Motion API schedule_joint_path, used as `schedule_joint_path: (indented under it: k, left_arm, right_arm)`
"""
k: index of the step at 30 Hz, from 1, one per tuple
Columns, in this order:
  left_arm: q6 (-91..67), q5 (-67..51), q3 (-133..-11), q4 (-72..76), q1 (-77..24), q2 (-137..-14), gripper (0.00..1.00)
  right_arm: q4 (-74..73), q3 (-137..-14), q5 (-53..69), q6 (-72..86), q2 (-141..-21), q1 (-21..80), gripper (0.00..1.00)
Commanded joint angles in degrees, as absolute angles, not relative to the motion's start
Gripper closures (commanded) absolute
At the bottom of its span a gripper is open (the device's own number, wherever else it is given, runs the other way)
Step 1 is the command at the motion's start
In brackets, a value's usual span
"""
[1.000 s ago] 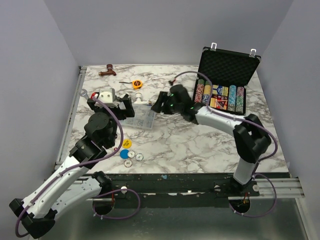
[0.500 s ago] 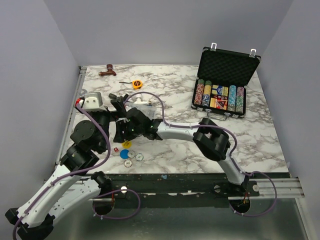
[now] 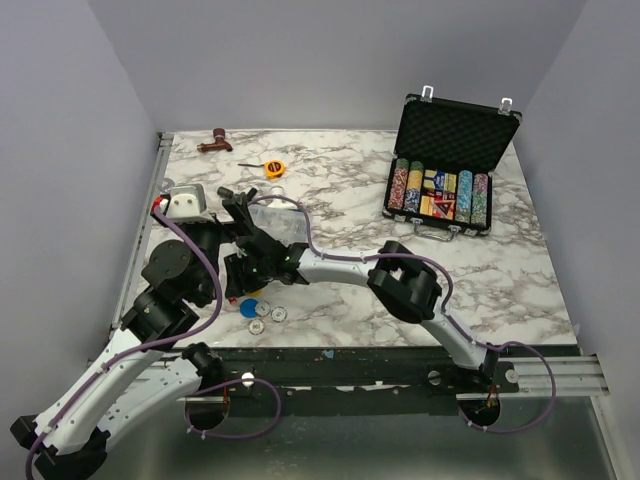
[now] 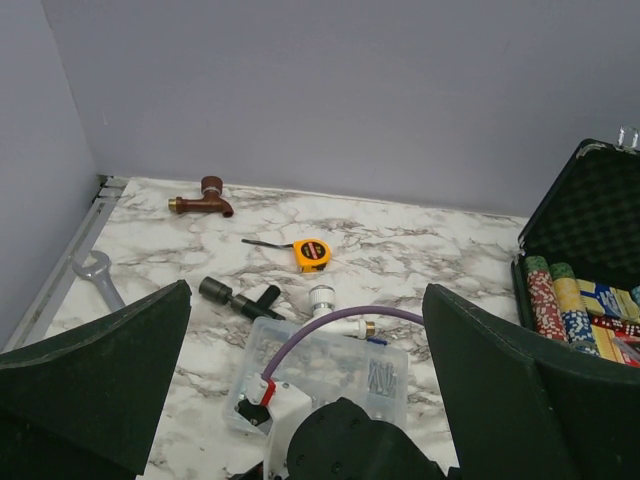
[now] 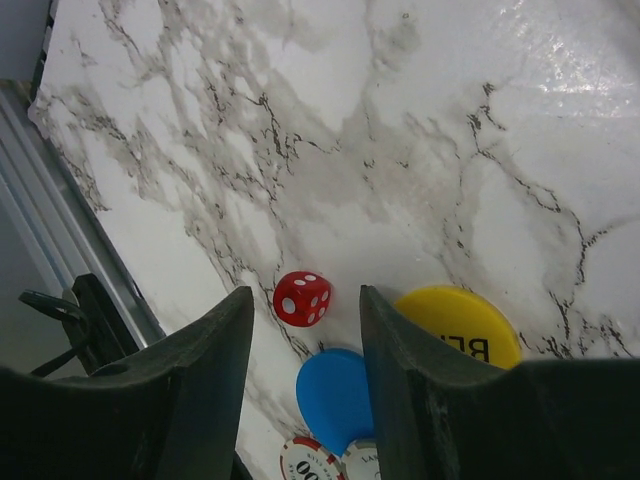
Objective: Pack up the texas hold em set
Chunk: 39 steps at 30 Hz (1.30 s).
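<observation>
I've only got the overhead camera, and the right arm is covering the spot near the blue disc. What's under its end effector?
Observer: On the right wrist camera, a small red die lies on the marble table, directly between the fingers of the right end effector.
Operator: Are the fingers touching it?
Observer: No. The jaws stand open, with bare marble showing on both sides of the die.
Operator: Anything crowding it?
Observer: A yellow disc with black lettering lies just beyond one finger, apart from the die. That finger hides part of the disc.
</observation>
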<state>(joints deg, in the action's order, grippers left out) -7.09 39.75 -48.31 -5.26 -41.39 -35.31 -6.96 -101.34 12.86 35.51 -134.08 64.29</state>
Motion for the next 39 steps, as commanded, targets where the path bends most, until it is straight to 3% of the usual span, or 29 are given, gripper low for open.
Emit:
schedule_joint_path:
  k: [1,24,39]
  left_arm:
    - [-7.4,39.5,-49.4,-4.9,-41.7,-35.3,0.01]
    - [-7.5,39.2,-49.3,-4.9,-41.7,-35.7,0.01]
    - [-7.6,38.9,-49.3,-4.9,-41.7,-35.4,0.01]
  right_arm:
    - [-11.6,-104.9,12.2,35.3,-137.0,65.2,0.52]
    - [-18.0,-111.2,9.8,35.3,-140.6,66.1,0.60]
    - [-21.1,-112.7,8.9,34.9,-141.2,66.1,0.60]
